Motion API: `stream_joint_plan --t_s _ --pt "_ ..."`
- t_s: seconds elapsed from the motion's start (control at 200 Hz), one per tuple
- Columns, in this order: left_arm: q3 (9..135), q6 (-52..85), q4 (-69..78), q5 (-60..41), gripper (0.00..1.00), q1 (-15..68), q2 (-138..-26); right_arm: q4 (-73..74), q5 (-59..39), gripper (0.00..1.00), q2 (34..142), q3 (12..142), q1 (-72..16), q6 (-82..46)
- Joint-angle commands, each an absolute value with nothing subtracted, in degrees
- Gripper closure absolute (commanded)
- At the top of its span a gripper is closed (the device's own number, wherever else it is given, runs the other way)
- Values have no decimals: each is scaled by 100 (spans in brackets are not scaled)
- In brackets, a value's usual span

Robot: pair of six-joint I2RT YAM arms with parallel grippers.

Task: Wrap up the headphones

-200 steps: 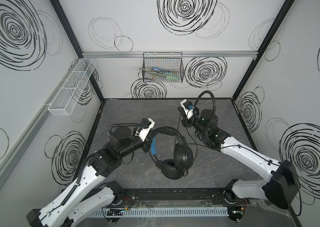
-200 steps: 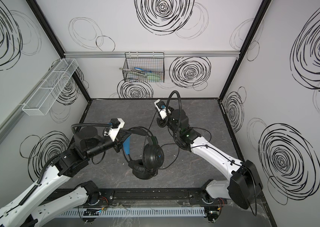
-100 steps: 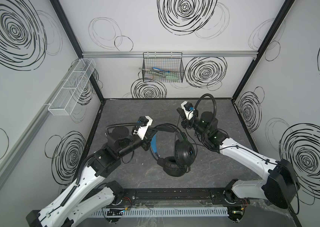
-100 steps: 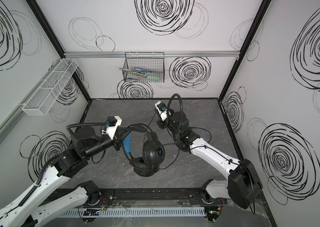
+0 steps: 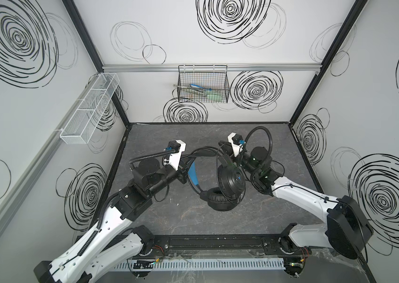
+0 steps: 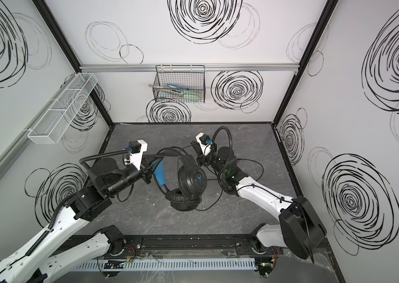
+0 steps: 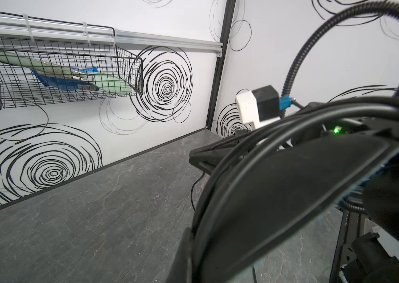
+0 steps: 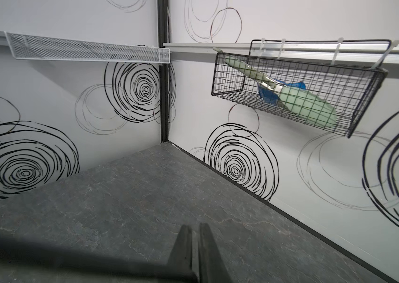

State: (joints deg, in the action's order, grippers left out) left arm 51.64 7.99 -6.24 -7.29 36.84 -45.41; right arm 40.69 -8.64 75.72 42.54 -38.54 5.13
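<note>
The headphones' (image 5: 230,181) likely stiff headband (image 7: 291,186) sits clamped in the left gripper (image 5: 189,163); the right gripper's (image 8: 194,226) state is unclear; the limp cable (image 6: 211,207) may snag.

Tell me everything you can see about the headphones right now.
The headphones are black over-ear, with glossy round plastic cups, a small blue logo, padded cushions, thin double headband and blue inner strap. The left gripper is shut on the headband, holding it off the table. One cup hangs on edge, logo outward; the other hangs cushion-up in the air beneath. The thin black cable loops by the upright cup and trails over the table.
</note>
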Motion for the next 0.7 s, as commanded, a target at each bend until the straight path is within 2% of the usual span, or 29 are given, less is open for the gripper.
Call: stream_joint_plan --t_s 0.0,0.24,0.695 --pt "5309 1229 452 -775 100 3683 -4460 4971 -1408 82 7478 3989 -3802 300" --pt "5354 1353 604 -655 100 3694 -4561 5734 -1940 70 7687 3779 -3799 54" --pt "5706 1910 892 -289 100 3691 -4664 6217 -2074 60 7997 3670 -3797 -201"
